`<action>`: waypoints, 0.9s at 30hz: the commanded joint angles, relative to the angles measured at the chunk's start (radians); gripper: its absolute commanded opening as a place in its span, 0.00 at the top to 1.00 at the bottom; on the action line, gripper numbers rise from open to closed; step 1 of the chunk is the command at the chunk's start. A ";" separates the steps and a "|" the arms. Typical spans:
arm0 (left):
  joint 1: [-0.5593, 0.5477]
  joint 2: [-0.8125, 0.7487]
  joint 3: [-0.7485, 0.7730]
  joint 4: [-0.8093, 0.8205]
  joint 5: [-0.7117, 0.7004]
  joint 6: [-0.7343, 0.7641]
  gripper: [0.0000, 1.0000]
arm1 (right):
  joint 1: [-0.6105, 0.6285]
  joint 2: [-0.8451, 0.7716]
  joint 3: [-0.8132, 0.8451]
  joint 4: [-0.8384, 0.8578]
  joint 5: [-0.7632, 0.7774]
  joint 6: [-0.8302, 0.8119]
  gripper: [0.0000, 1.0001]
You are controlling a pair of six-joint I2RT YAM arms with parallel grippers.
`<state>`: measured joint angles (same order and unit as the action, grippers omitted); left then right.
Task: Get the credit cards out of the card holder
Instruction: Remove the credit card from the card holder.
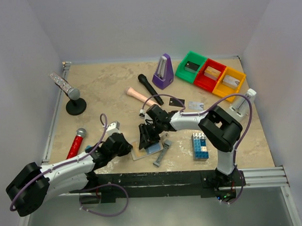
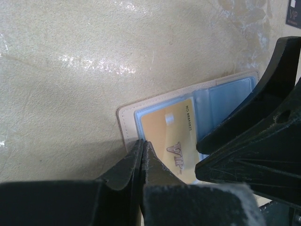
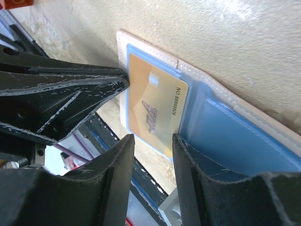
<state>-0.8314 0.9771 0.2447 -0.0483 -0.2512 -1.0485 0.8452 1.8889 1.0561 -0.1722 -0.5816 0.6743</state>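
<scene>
The card holder (image 1: 151, 150) lies open on the table in front of the arm bases, a light-blue bifold (image 2: 225, 94) with pale edging. A tan credit card (image 2: 171, 136) marked VIP lies within its left panel (image 3: 155, 106). My left gripper (image 2: 142, 143) is shut, its tips resting at the holder's left edge beside the tan card. My right gripper (image 3: 153, 139) stands open just over the card's near end, one finger above the blue pocket. A black credit card (image 1: 176, 103) and a greyish one (image 1: 196, 105) lie loose on the table farther back.
A blue-and-white brick stack (image 1: 200, 145) and a narrow grey bar (image 1: 163, 152) sit right of the holder. Behind are a purple metronome (image 1: 163, 71), a black microphone (image 1: 150, 89), and green, red and yellow bins (image 1: 209, 75). A red microphone (image 1: 76, 142) and a microphone stand (image 1: 74, 102) are at left.
</scene>
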 commanded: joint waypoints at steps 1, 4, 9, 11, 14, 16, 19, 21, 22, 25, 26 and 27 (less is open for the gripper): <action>0.002 0.014 -0.033 -0.019 -0.023 -0.025 1.00 | -0.001 -0.033 0.012 -0.026 0.075 -0.004 0.56; 0.002 0.014 -0.039 -0.016 -0.025 -0.031 1.00 | -0.001 -0.033 0.013 -0.026 0.078 -0.002 0.55; 0.002 0.014 -0.047 -0.012 -0.023 -0.035 1.00 | -0.001 -0.031 0.013 -0.016 0.071 -0.002 0.55; 0.002 0.015 -0.047 -0.010 -0.023 -0.039 1.00 | -0.001 -0.034 0.012 -0.029 0.086 -0.002 0.55; 0.002 0.012 -0.050 -0.010 -0.023 -0.041 1.00 | -0.001 -0.040 0.008 -0.042 0.111 -0.002 0.55; 0.002 0.012 -0.054 -0.010 -0.025 -0.042 1.00 | -0.001 -0.045 0.004 -0.049 0.124 -0.002 0.55; 0.002 0.009 -0.055 -0.009 -0.025 -0.045 1.00 | -0.001 -0.050 0.002 -0.056 0.141 -0.002 0.54; 0.002 0.011 -0.056 -0.009 -0.026 -0.047 1.00 | -0.001 -0.056 0.004 -0.064 0.153 -0.002 0.54; 0.002 0.009 -0.056 -0.009 -0.025 -0.047 1.00 | -0.001 -0.062 0.001 -0.066 0.160 -0.002 0.54; 0.002 0.008 -0.061 -0.007 -0.025 -0.051 1.00 | -0.001 -0.059 0.007 -0.066 0.152 -0.005 0.53; 0.002 0.008 -0.061 -0.005 -0.025 -0.053 1.00 | -0.001 -0.056 0.008 -0.066 0.147 -0.005 0.53; 0.002 0.008 -0.064 -0.004 -0.025 -0.053 1.00 | -0.001 -0.053 0.007 -0.056 0.141 -0.004 0.53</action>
<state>-0.8314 0.9752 0.2153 0.0063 -0.2615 -1.0927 0.8459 1.8595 1.0561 -0.2016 -0.4881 0.6788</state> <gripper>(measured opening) 0.013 0.466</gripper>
